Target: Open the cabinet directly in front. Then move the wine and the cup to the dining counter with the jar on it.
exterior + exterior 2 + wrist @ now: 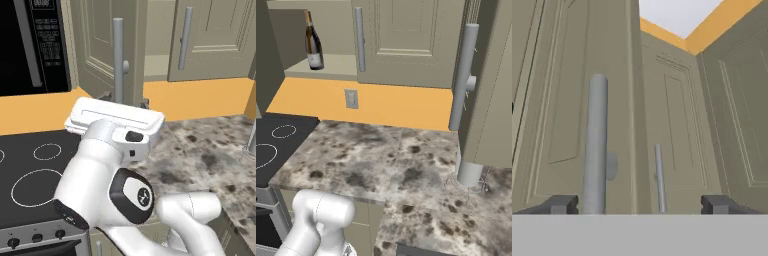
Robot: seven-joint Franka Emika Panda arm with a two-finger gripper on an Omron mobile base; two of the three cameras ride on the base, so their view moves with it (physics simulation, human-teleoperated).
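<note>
Claw: claw (pixel 639 204) stands wide open, empty; its two dark tips sit far apart at the bottom of the hand view, the grey bar handle (pixel 595 145) rising just inside the left tip, no contact visible.
Door in hand: that handle belongs to the swung-out door (pixel 107 47) of the cabinet (pixel 406 40); the door juts toward the robot, edge on in the left base view.
Other door: shut or nearly so, with its own bar handle (pixel 359 39).
Wine: wine (pixel 313 42) stands upright on the open cabinet shelf (pixel 336 65), well left of the closed door.
Cup: not made out from here.
Counter: mottled stone counter (pixel 386 155) below, cooktop (pixel 35 175) to its left, black microwave (pixel 30 45) above that.
Risk: pulling away, the left tip could catch the bar and drag the door; reaching for the bottle, the arm could knock the jutting door, or a high grip could topple the tall bottle.
Count: three doors, three bar handles, one bottle, one claw.
</note>
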